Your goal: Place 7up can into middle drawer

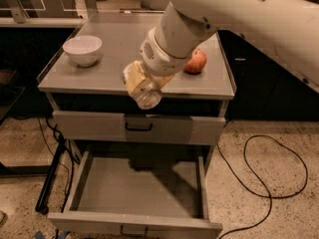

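My gripper (141, 86) hangs from the big white arm at the front edge of the cabinet top (114, 76). It is shut on the 7up can (148, 98), a silvery can whose shiny end points down and toward me. The can is held in the air in front of the top's edge, above the closed upper drawer front. The middle drawer (139, 188) is pulled open below, with a bare grey floor, low side walls and a front panel with a small dark handle (133, 230). The can is high above the drawer's back part.
A white bowl (82, 49) stands at the top's left, a red apple (195, 62) at its right, partly behind the arm. The closed upper drawer front has a black handle (138, 127). A black cable (271, 171) loops on the floor at the right.
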Motion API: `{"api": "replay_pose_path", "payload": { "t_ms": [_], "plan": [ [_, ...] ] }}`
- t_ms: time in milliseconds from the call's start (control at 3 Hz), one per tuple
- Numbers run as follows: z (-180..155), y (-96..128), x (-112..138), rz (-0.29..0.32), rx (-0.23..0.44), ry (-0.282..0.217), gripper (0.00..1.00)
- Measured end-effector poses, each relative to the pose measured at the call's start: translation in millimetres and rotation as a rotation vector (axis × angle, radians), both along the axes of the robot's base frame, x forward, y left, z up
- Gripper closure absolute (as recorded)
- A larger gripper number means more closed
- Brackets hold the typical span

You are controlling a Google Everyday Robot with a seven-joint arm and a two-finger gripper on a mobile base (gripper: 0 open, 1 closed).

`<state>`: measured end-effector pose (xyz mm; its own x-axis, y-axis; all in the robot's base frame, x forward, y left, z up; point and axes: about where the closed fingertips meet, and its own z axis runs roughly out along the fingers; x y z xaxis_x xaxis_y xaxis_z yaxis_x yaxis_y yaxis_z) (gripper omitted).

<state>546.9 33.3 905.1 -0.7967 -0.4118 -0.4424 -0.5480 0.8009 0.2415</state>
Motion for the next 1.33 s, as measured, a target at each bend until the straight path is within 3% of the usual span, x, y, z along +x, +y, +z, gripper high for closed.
{"api": "replay_pose_path", "payload": {
  "t_ms": [333, 1000, 1333],
  "plan": [
    [-17, 11, -52, 0.001, 0.051, 0.051, 1.00],
    [-22, 11, -58, 0.002, 0.051, 0.063, 1.00],
    [-56, 17, -73, -0.011, 0.043, 0.129, 1.00]
  ]
}}
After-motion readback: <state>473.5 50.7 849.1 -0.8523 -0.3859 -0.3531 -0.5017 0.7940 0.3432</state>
